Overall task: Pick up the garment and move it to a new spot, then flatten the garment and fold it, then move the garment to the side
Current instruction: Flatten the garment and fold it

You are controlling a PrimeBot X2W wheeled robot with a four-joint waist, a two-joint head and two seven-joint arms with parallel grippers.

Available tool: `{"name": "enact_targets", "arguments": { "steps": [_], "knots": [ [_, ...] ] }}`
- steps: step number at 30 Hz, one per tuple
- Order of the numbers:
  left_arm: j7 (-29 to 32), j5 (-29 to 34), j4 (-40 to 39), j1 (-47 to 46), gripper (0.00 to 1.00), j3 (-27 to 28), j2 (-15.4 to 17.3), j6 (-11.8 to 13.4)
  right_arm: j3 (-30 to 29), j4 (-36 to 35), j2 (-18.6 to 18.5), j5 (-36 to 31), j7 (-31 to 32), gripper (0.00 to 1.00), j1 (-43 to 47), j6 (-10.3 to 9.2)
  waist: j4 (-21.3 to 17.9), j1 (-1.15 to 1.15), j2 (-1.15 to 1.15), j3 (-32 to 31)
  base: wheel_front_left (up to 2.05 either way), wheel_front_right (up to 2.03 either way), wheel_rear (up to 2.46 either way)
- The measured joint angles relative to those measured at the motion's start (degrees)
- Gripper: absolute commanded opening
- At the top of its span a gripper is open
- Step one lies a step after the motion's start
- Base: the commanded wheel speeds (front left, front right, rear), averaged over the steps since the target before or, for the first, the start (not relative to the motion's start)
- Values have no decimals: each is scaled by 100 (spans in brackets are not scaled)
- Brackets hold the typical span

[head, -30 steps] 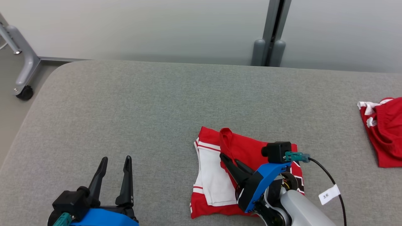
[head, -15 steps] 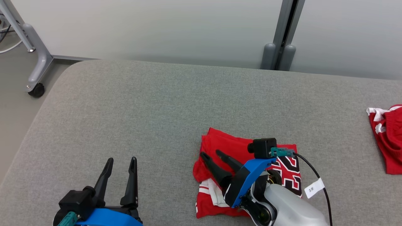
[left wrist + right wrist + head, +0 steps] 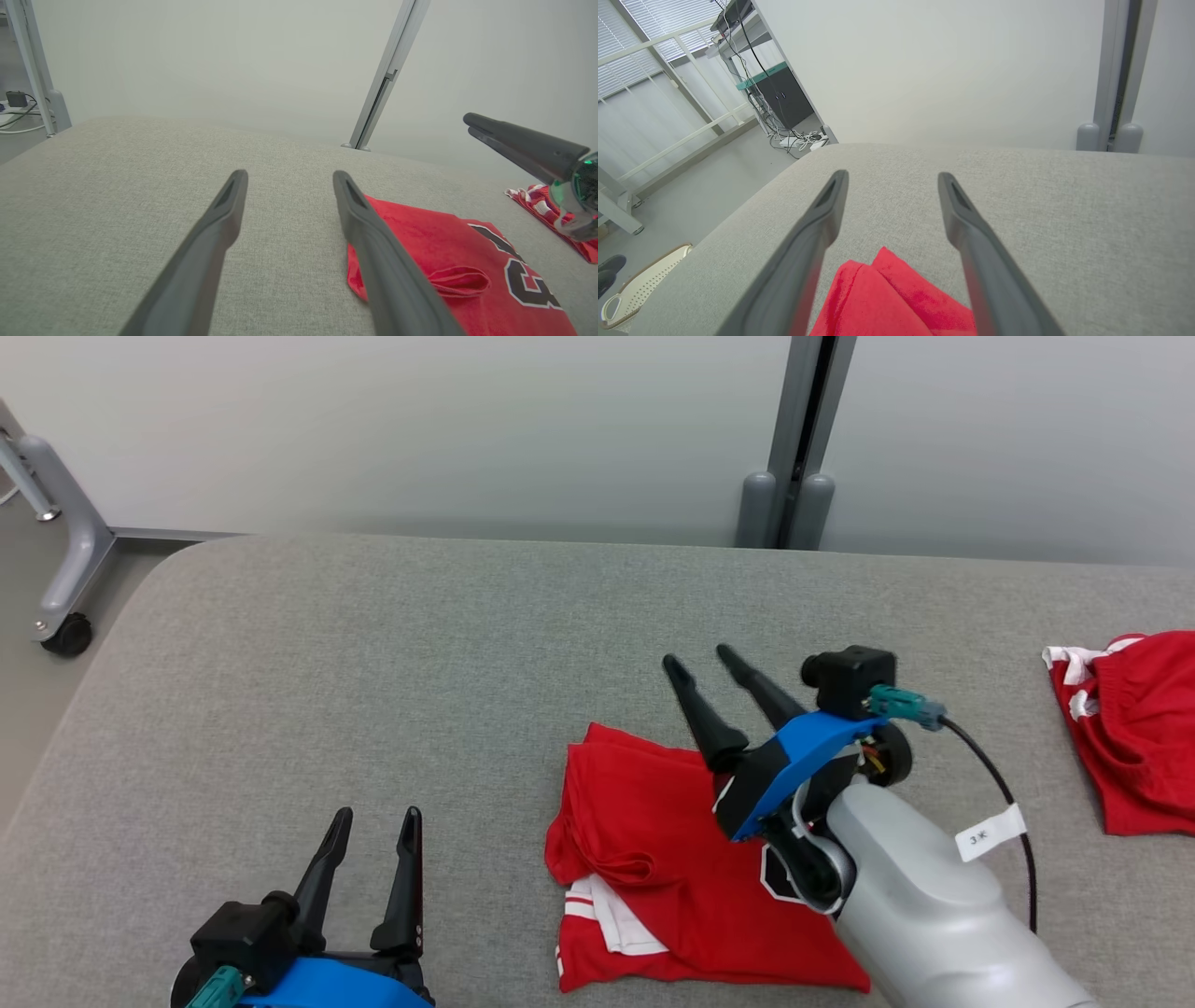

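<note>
Nearest to us, our left gripper (image 3: 378, 817) hovers over the grey padded table (image 3: 373, 663), to the left of the folded red jersey (image 3: 672, 868), its two dark fingers spread and holding nothing. The jersey lies on the table in a rough rectangle. It has a rumpled fold at its left edge, white striped trim peeking out at its near left corner, and a black-and-white print partly hidden under our right arm (image 3: 924, 915). Our right gripper (image 3: 698, 658) is raised above the jersey's far edge, fingers parted and empty, pointing away past the cloth. Well to the right of the jersey, a second red garment (image 3: 1134, 728) with white trim lies bunched on the table. Beyond the jersey, behind the table's far edge, a grey post (image 3: 794, 429) stands against the pale wall (image 3: 420, 420). Far to the jersey's left, a wheeled frame leg (image 3: 58, 616) rests on the floor.
</note>
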Motion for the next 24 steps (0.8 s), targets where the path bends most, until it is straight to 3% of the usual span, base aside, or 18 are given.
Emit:
{"name": "enact_targets", "arguments": {
  "steps": [2,3,4,8,11,12,13,15,17,24],
  "knots": [
    [-1,1,3,-21,100,-12,-2,-8,-523,-143,-2,-637,-1,100,44,0,-48,0,0,-2,0,0,0],
    [-1,2,16,-30,100,-21,-4,-9,-1025,-380,-3,-1289,-4,100,243,0,-84,1,0,-9,0,0,0],
    [-1,2,16,-30,100,-21,-4,-9,-1025,-380,-3,-1289,-4,100,243,0,-84,1,0,-9,0,0,0],
    [-1,14,18,-35,100,-41,-4,-26,-1692,-967,-5,-2415,-7,100,910,0,-121,1,0,-11,0,0,0],
    [-7,14,27,-55,100,-47,-3,-34,-1726,-1289,-1,-2993,-5,100,1498,0,-124,0,0,12,0,0,0],
    [-7,14,27,-55,100,-47,-3,-34,-1726,-1289,-1,-2993,-5,69,1498,0,-124,0,0,12,0,0,0],
    [-9,14,31,-70,100,-51,-3,-36,-1697,-1291,-2,-3174,-5,46,1598,0,-120,1,0,19,0,0,0],
    [-10,14,41,-95,100,-55,-3,-49,-1678,-1265,0,-3580,-5,27,1741,0,-104,1,0,31,0,0,0],
    [-10,11,48,-99,100,-54,-2,-49,-1636,-1219,-1,-3783,-4,0,1869,0,-81,0,0,46,0,0,0],
    [-26,-2,74,-119,100,-9,3,-48,-1327,-817,1,-4150,33,0,2014,0,2,0,0,110,0,0,0]
  ]
}}
